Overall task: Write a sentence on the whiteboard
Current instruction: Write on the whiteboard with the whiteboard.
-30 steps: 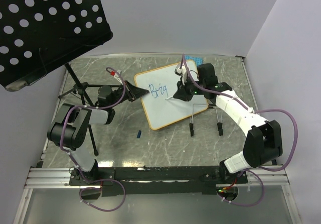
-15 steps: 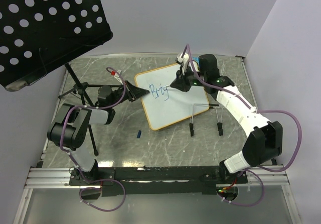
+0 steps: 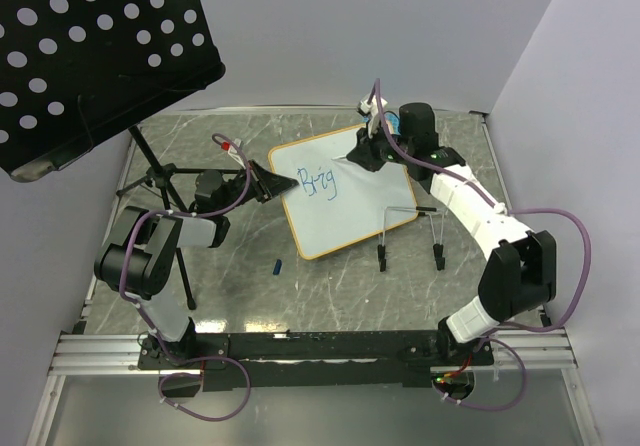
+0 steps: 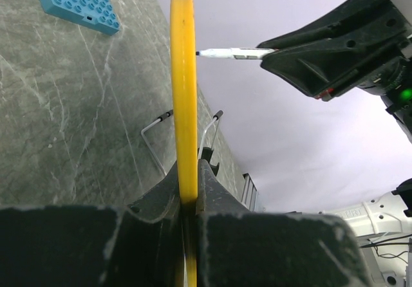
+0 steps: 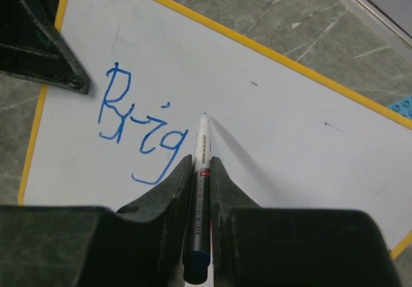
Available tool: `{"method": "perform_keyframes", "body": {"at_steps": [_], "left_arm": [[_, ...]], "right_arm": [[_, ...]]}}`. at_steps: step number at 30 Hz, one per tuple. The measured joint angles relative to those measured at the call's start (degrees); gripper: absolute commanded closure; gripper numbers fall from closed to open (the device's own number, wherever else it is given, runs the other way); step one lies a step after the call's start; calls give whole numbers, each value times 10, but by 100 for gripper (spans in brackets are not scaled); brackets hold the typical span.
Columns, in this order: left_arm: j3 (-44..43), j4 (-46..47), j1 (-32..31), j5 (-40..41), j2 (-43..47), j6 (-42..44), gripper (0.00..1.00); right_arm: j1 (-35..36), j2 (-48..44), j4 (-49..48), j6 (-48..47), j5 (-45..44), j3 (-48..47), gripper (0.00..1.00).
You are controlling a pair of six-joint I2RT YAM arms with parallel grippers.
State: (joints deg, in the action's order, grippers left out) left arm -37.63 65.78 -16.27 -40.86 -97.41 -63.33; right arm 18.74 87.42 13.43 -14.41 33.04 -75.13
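The whiteboard (image 3: 345,201) is a white board with a yellow rim, held tilted above the table. My left gripper (image 3: 268,184) is shut on its left edge; the left wrist view shows the yellow rim (image 4: 183,94) edge-on between the jaws. Blue letters "Brig" (image 3: 316,184) are on the board, also in the right wrist view (image 5: 143,129). My right gripper (image 3: 365,152) is shut on a white marker (image 5: 201,171). Its tip (image 5: 205,115) is at the board surface just right of the "g". The marker also shows in the left wrist view (image 4: 235,54).
A black perforated music stand (image 3: 95,56) hangs over the back left, its tripod legs (image 3: 160,181) by the left arm. A wire rack (image 3: 408,228) stands right of the board. A blue studded plate (image 4: 77,2) lies behind. A small blue cap (image 3: 277,264) lies near the board's front corner.
My right gripper with the marker has moved up and toward the back along the board. The writing has grown from "Bri" with part of a letter to "Brig". The left gripper has not moved.
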Motion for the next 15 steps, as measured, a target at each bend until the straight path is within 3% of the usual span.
{"method": "perform_keyframes", "body": {"at_steps": [15], "left_arm": [[0, 0, 0, 0, 0, -4, 99]], "right_arm": [[0, 10, -4, 0, -7, 0, 100]]}}
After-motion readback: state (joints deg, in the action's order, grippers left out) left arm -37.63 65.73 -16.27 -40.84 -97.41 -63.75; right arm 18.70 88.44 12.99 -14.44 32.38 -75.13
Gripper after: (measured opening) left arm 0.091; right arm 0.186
